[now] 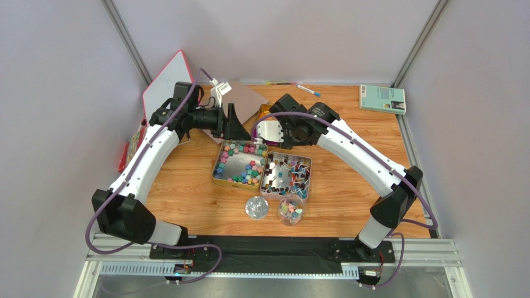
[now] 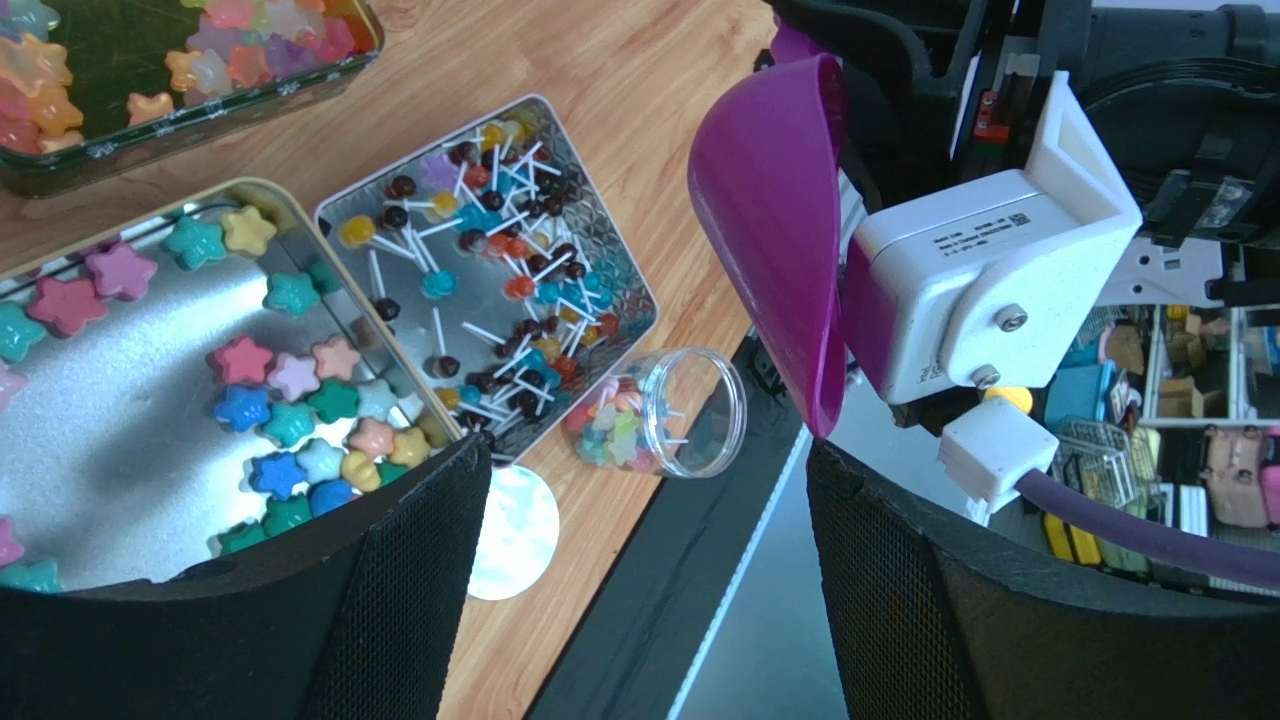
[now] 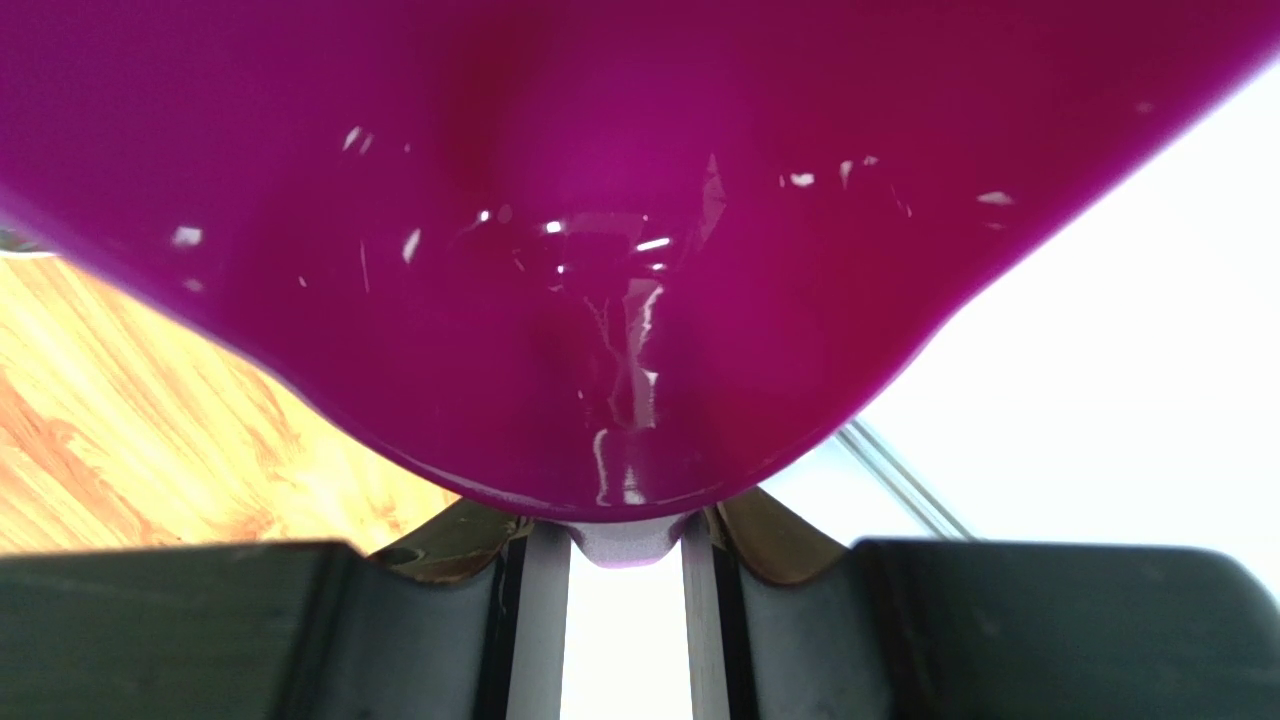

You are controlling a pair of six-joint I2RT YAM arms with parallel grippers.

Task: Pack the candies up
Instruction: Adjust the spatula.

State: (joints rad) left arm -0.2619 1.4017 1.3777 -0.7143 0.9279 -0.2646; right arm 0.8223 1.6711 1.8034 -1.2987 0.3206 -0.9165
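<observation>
Candies lie in three tins on the worktop. My left end effector hangs spread and empty; my right end effector pinches the purple scoop.

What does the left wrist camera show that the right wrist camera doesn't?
Only the left wrist view: a gold tin of star candies, a silver tin of lollipops and a clear jar. Only the right wrist view: the purple scoop up close, its handle clamped between the right jaws. Both: that scoop and the wooden table.
</observation>
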